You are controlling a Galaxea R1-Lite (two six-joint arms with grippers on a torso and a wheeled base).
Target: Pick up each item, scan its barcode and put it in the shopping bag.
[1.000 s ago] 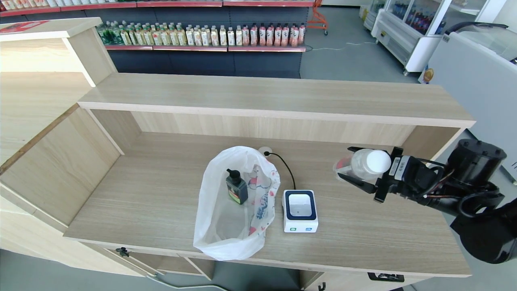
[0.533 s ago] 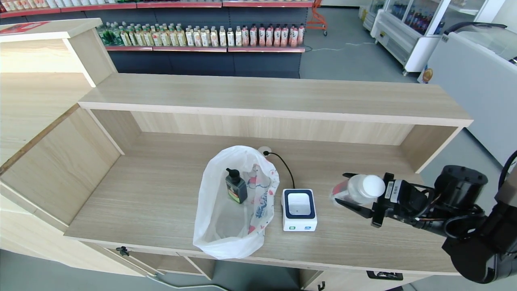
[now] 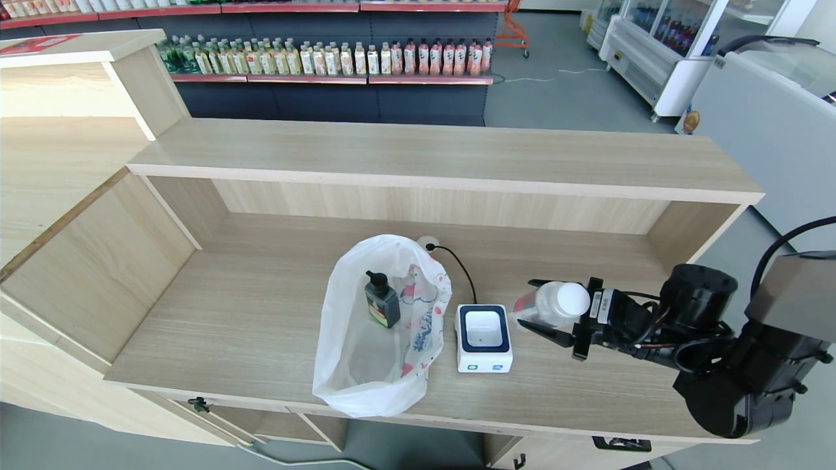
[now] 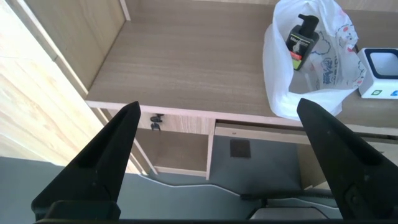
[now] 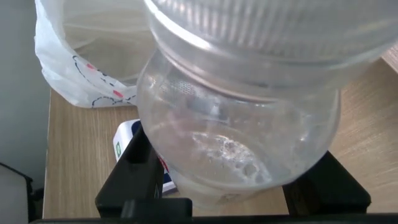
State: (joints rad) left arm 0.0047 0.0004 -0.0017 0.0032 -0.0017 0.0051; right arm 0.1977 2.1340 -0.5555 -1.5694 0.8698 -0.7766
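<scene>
Clear bottle [image 3: 555, 303] inside right tool [image 3: 528, 304]

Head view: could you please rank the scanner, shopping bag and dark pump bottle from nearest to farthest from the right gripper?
1. Scanner, just left of the right gripper holding the clear bottle.
2. Shopping bag, left of the scanner; its near wall comes next.
3. Dark pump bottle, inside the bag, beyond that wall.

Clear plastic bottle [image 3: 552, 304], thin plastic bag [image 3: 366, 365], matt wood-grain counter [image 3: 261, 307].
</scene>
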